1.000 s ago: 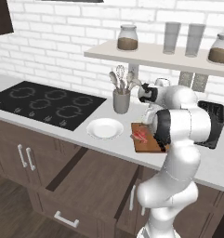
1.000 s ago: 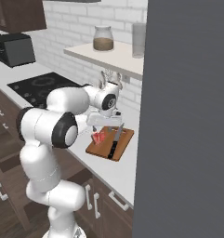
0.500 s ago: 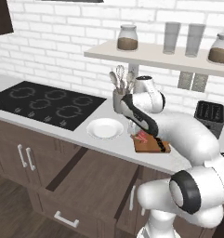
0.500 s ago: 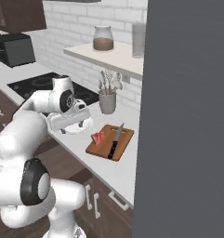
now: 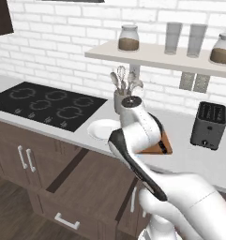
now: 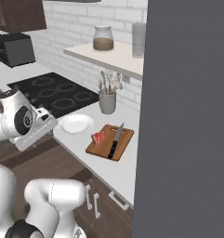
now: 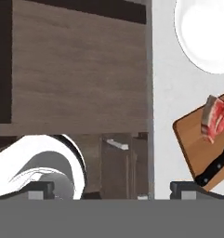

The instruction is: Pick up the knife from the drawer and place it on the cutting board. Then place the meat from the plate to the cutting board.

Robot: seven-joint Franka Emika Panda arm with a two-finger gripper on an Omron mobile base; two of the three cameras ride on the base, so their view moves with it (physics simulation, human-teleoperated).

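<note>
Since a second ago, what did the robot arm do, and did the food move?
The arm swung away from the cutting board toward the open drawer, its fingers holding nothing. The meat and the knife stayed on the board, and the plate stayed bare beside it.

I have swung the arm back from the cutting board; the hand now looks down over the open drawer, with the meat uncovered beside the knife.
</note>
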